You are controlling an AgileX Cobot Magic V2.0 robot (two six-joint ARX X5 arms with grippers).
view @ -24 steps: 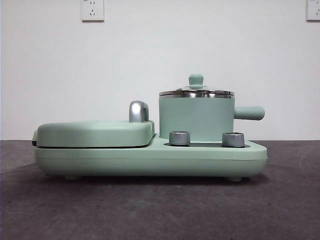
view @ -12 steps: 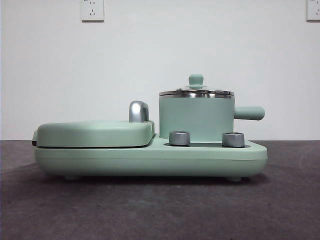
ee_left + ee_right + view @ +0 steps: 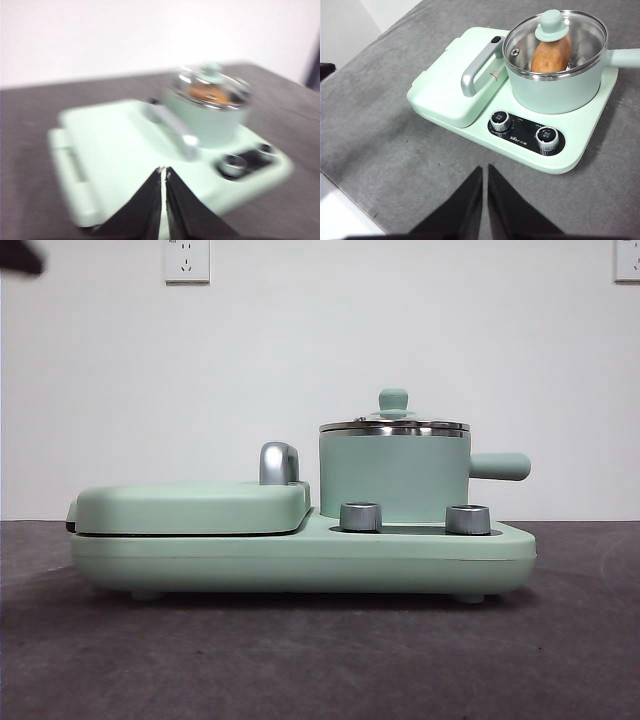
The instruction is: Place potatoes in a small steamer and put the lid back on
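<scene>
Since the potato (image 3: 551,54) sits in the pot (image 3: 555,90) under the lid (image 3: 555,42), well ahead of both pressed-together claws, nothing needs gripping. I'd pull the left claw (image 3: 164,175) and right claw (image 3: 485,172) clear without brushing anything.

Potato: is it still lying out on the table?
No, the right wrist view shows the potato inside the steamer, under the glass lid.

Mint-green cooker base (image 3: 300,560) on a dark grey desk (image 3: 300,660); flat mint-green griddle cover (image 3: 190,507) with chrome handle (image 3: 279,462); two silver control knobs (image 3: 500,120) on a black panel; white wall sockets (image 3: 186,259) behind.
</scene>
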